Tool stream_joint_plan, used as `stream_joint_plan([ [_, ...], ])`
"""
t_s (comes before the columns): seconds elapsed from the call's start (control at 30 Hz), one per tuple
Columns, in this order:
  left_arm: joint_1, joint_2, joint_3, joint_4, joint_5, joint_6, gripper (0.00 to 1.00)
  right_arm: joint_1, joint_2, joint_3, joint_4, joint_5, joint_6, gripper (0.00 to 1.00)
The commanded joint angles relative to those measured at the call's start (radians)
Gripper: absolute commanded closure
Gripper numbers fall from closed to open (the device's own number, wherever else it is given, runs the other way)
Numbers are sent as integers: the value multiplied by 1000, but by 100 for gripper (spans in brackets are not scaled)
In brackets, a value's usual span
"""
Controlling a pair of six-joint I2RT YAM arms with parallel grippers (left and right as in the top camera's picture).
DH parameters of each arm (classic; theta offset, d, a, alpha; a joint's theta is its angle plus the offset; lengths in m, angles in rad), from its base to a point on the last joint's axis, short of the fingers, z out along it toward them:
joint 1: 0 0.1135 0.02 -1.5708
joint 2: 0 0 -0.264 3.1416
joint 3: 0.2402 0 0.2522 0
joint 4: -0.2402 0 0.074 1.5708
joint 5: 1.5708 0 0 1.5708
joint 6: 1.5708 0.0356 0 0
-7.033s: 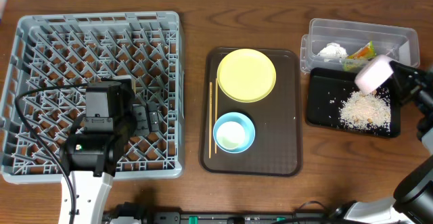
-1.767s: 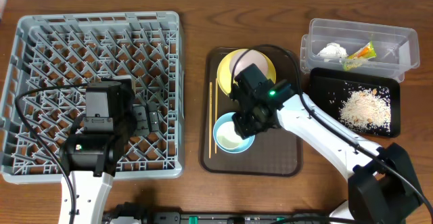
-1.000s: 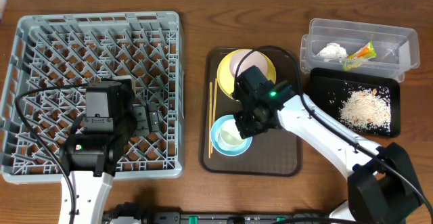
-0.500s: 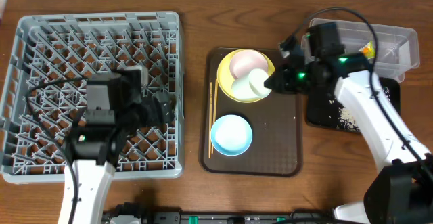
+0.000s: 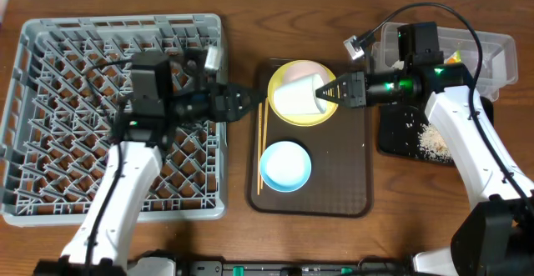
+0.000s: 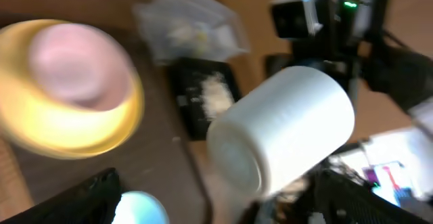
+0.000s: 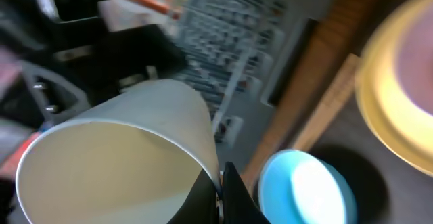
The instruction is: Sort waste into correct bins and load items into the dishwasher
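Note:
My right gripper (image 5: 327,96) is shut on the rim of the small white cup (image 5: 294,97) and holds it on its side above the round yellow plate (image 5: 317,114); the wrist view shows the rim pinched (image 7: 220,187). The pinkish-white bowl (image 5: 310,67) sits on the plate. My left gripper (image 5: 240,105) is open and empty at the grey dish rack's (image 5: 58,42) right edge, facing the cup (image 6: 281,132). The light blue bowl (image 5: 284,164) and chopsticks (image 5: 259,130) lie on the brown tray. Rice scraps (image 5: 434,143) lie in the black tray (image 5: 392,138).
The brown serving tray (image 5: 350,176) lies mid-table between the rack and the bins. The clear tub (image 5: 480,47) stands at the back right, partly behind my right arm, with an orange wrapper edge (image 5: 455,57) showing. The tissue is hidden.
My left arm swung from over the rack to its right edge, toward the cup. My right gripper carried the cup a little left. Earlier it lifted the cup out of the blue bowl.

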State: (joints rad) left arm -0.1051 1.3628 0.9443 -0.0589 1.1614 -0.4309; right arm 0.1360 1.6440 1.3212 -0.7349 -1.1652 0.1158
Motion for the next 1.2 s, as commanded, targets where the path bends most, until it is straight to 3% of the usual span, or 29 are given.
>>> stream_joint_plan([
  [0.0,-46,21,15,74,115,-132,6,2,-15,13,27,-166,-27,99],
  [0.27,-186,56,15,335,121,-290,6,2,-15,13,58,-215,-27,99],
  [0.6,-257,60,15,461,111,-376,7,2,-15,13,77,-246,-27,99],
  [0.77,-257,60,15,469,111,-376,8,2,-15,13,77,-246,-27,99],
  [1.0,-257,60,15,469,109,-374,19,2,-15,13,76,-246,-27,99],
  [1.17,-257,60,15,469,102,-369,19,2,-15,13,64,-246,-27,99],
])
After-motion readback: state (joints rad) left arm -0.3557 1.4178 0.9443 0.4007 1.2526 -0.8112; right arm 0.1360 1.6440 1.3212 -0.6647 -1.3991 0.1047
